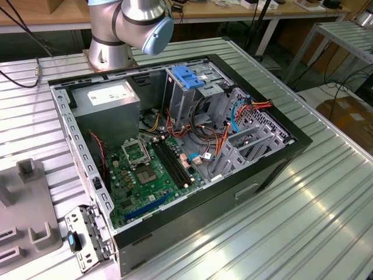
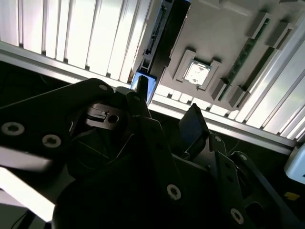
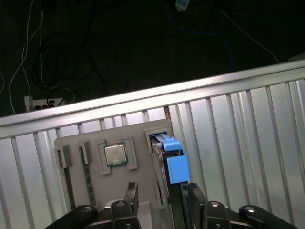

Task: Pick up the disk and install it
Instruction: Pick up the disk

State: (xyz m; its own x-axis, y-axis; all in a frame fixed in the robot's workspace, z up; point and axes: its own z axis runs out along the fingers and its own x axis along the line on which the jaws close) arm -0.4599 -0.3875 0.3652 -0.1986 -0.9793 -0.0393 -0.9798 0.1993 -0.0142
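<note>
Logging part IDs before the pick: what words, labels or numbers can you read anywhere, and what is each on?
No text can be read in any view.
The white label on the power supply: print too small.
The processor lid in the first wrist view: markings too faint.
The disk: no print visible.

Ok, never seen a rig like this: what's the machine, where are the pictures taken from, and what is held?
It is one robot arm on a slatted metal table. The exterior view looks on from off the arm: an open computer case lies on the table, a grey tray beside it. Both wrist views come from cameras riding on the arm. In the first wrist view its hand is open, above the disk, which stands on edge in the tray near a processor chip. Nothing is held.
</note>
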